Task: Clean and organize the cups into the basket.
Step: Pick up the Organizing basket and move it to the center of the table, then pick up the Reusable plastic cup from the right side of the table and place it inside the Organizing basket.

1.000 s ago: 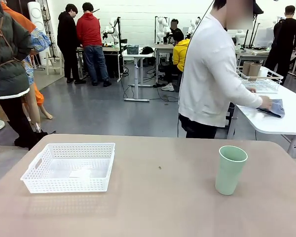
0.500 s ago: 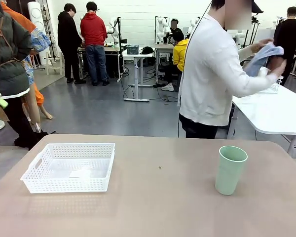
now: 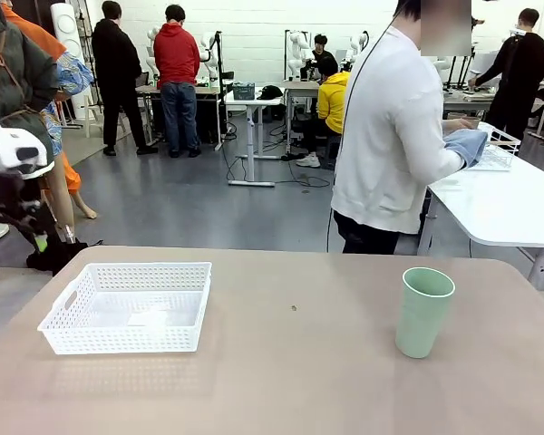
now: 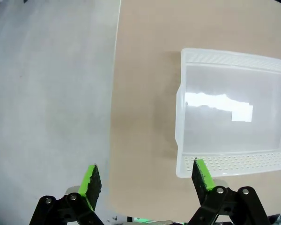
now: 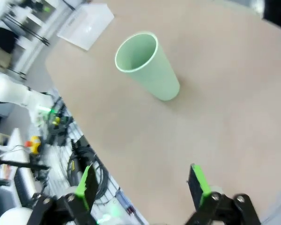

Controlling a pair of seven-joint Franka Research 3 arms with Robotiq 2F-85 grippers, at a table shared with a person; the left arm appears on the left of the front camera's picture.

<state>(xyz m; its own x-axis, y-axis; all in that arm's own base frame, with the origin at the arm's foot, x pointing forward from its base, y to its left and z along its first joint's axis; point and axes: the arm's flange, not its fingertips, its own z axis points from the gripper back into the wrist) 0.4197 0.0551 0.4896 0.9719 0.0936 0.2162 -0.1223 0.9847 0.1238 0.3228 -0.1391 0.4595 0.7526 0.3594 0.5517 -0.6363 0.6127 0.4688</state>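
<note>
Your left tool (image 4: 145, 180) is open, jaws wide and gripping nothing. It hangs over the table (image 4: 145, 93) at the left edge, with the basket (image 4: 234, 161) just beside it. The basket sits flat near the table's left edge, long side parallel to the near edge. Your right tool (image 5: 143, 180) is open too, gripping nothing, above the table. The mint green cup (image 5: 147, 65) stands upright, mouth up, near the right edge, well apart from the basket and clear of both tools. A person (image 3: 390, 136) is past the far edge, turned away, with a blue cloth (image 3: 469, 143) in hand.
</note>
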